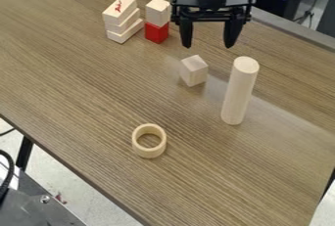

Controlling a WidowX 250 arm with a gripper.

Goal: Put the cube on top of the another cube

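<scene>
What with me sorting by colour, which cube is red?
The bottom cube of the stacked pair; the cube on top and the lone cube are both pale.

Three cubes (194, 71), three flat blocks (119, 11), one cylinder (240, 90), one ring (149, 152).
The blocks and two cubes (156, 33) are standing upper left, one cube upper centre.

On the brown wood-grain table (78, 93), I have stacked white rectangular blocks (120, 19) at back left; just right of them, a pale wooden cube (157, 12) on a red cube (156, 33). Nearer me, a lone pale wooden cube (194, 71) — left of the pale wooden cylinder (239, 91). The pale wooden ring (149, 152) lies before them all.
</scene>
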